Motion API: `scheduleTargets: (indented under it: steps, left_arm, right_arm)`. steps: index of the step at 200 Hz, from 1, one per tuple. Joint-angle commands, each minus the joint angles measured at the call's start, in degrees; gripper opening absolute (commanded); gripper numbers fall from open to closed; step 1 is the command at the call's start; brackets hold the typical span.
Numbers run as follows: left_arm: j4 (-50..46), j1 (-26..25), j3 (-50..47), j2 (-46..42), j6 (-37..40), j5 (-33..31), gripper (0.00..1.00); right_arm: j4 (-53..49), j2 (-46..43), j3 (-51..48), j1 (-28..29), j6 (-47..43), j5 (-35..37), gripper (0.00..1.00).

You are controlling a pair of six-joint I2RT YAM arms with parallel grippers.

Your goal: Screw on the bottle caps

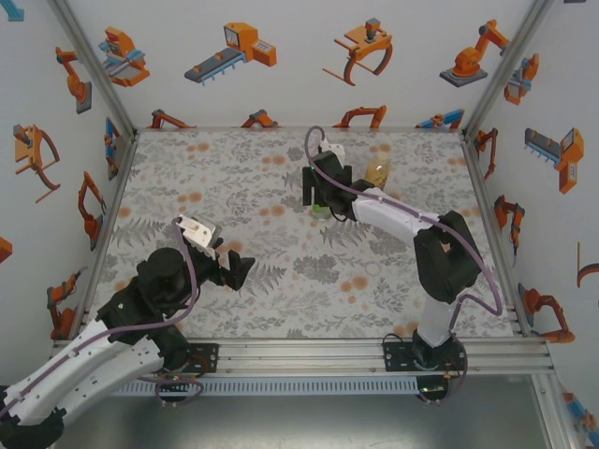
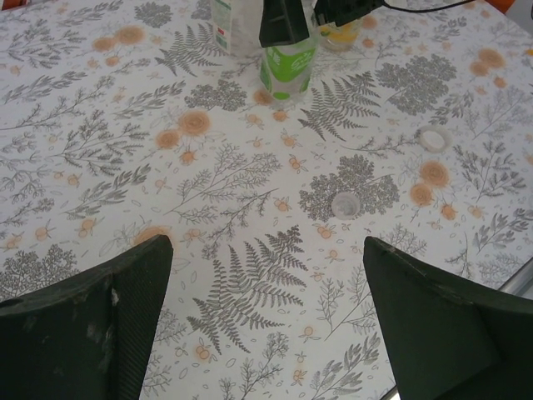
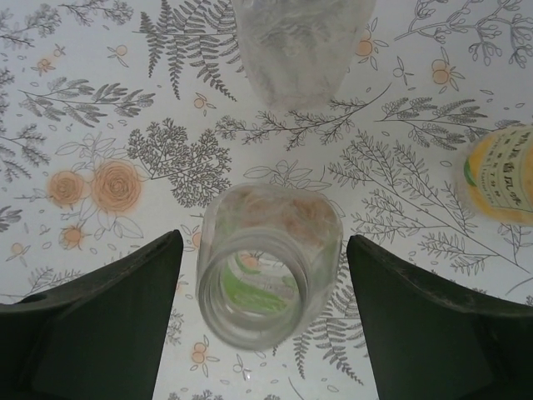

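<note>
Right wrist view: right pincer (image 3: 262, 243) spread astride the uncapped green bottle (image 3: 268, 279) — centre it, then close gently, without tipping.

Reads worktop (image 2: 250, 167) as matt printed floral sheet, smooth, low sheen. Notes green bottle (image 3: 266, 275) as glossy transparent plastic with a smooth rim; clear bottle (image 3: 300, 50) as colourless plastic with a hazy, patterned wall; amber bottle (image 3: 500, 175) as glossy with a printed label. Marks bottle caps (image 2: 345, 204) as pale translucent plastic, smooth. Tags left end effector (image 2: 266, 243) and right end effector (image 3: 265, 240) as matt black plastic, scuffed. Logs front rail (image 1: 309, 354) as brushed metal.
</note>
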Motion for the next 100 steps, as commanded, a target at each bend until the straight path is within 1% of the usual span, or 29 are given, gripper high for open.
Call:
scheduleTargets:
  steps: [1, 35, 72, 100]
  left_arm:
    - [0.0, 0.4, -0.4, 0.2, -0.5, -1.5, 0.88]
    - [-0.4, 0.4, -0.6, 0.2, -0.5, -1.8, 0.88]
    - [-0.8, 0.5, -0.6, -0.2, -0.3, -1.8, 0.88]
    - [-1.1, 0.6, -0.5, -0.8, -0.6, -1.2, 0.88]
  right_arm:
    - [3.9, 1.2, 1.0, 0.2, -0.9, 1.8, 0.69]
    - [7.7, 2.6, -0.9, 0.2, -1.6, 2.4, 0.62]
    - [7.9, 2.6, -1.8, 0.2, -1.2, 2.3, 0.55]
    - [7.1, 0.7, -2.5, 0.2, -1.3, 1.9, 0.51]
